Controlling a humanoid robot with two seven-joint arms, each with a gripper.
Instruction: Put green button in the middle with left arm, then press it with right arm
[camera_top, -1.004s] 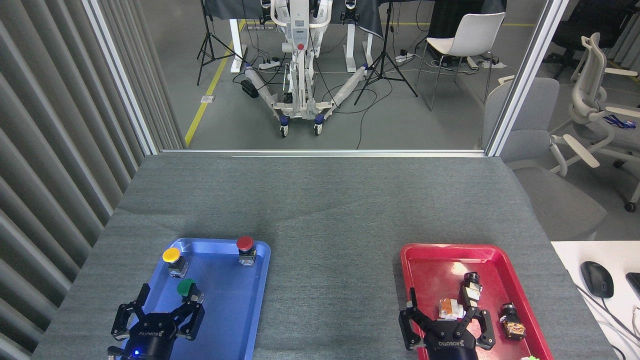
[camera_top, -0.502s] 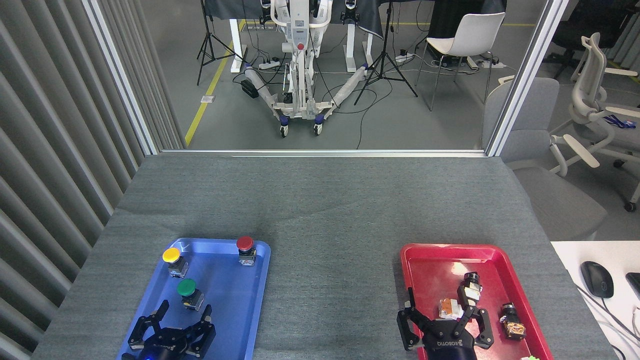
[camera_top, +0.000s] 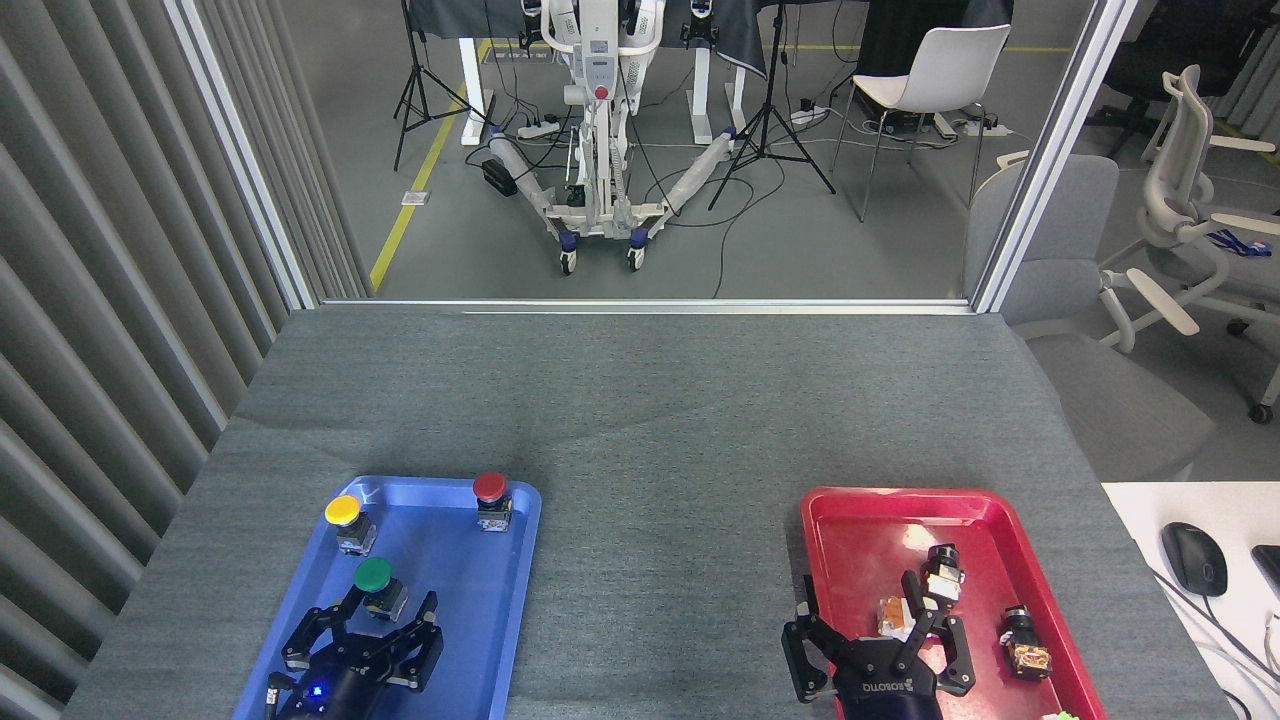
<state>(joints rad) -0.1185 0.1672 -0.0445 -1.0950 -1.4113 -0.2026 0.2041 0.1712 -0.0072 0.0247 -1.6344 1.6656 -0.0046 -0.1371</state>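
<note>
The green button (camera_top: 374, 578) stands upright in the blue tray (camera_top: 470, 600), near its left-centre. Just behind it on the near side my left gripper (camera_top: 388, 606) hangs open, blue light glowing, its fingertips on either side of the button's base without closing on it. Over the red tray (camera_top: 860, 520) my right gripper (camera_top: 872, 614) is open and holds nothing. The middle (camera_top: 665, 560) is bare grey cloth between the two trays.
A yellow button (camera_top: 343, 513) and a red button (camera_top: 489, 490) stand at the blue tray's far end. The red tray holds small switch parts (camera_top: 940, 575). A mouse (camera_top: 1193, 558) lies on a white desk at the right.
My left gripper shifted right and dropped back, then advanced toward the green button, its fingers now flanking the base. The right gripper crept slightly left.
</note>
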